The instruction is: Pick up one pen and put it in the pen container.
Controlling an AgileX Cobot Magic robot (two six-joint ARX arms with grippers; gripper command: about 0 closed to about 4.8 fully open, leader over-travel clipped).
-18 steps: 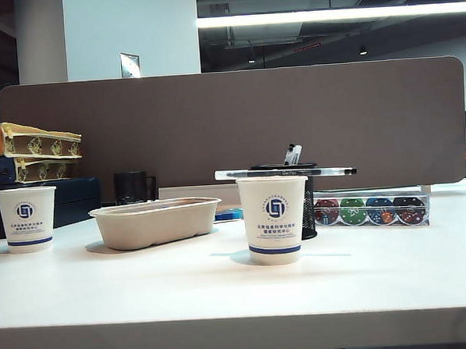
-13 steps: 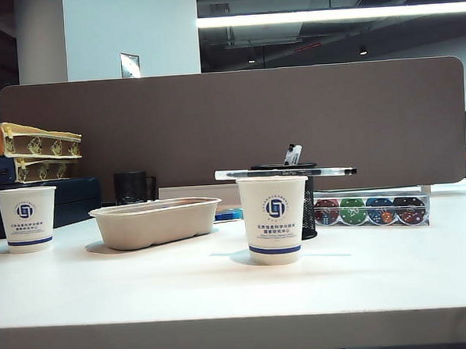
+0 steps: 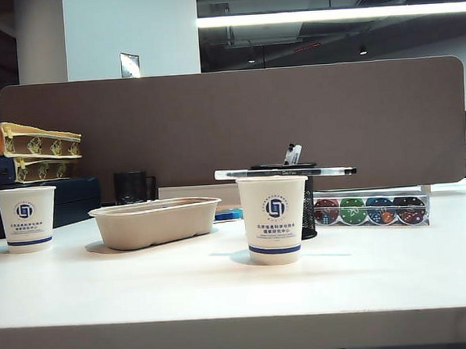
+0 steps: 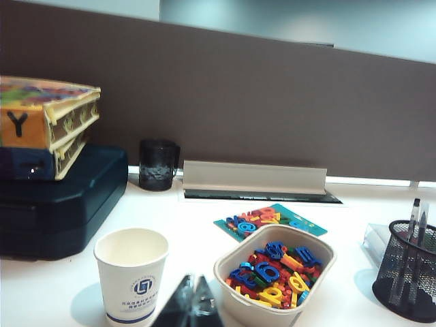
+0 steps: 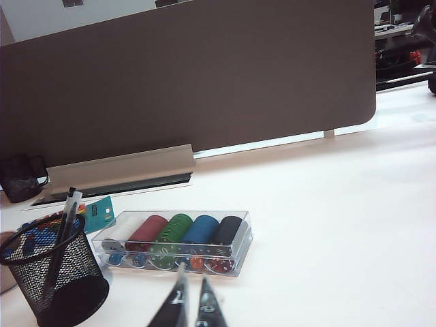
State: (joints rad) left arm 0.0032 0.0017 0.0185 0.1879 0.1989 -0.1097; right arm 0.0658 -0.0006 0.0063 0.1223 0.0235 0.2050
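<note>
Taking the middle paper cup [image 3: 273,218] as the marker and reading across the desk from the left: another paper cup [image 3: 26,217] stands far off to its left, then a beige tray [image 3: 155,221] just to its left, which the left wrist view shows full of coloured plastic letters. The left gripper [image 4: 191,305] hangs back over the near edge on that side, fingers pressed together, holding nothing. The pen [image 3: 284,172] lies level across the top of the middle cup, sticking out past the rim on both sides, its dark end to the right. Directly behind the cup stands the pen container [image 3: 307,210], with a couple of capped pens already in it. To the right lies a clear box of chips [image 3: 371,209]. The right gripper [image 5: 190,307] is held well back from that box, fingers nearly together and empty. The pen looks light, stiff and slick; I'd pinch it mid-barrel, since a nudge could roll it off.
</note>
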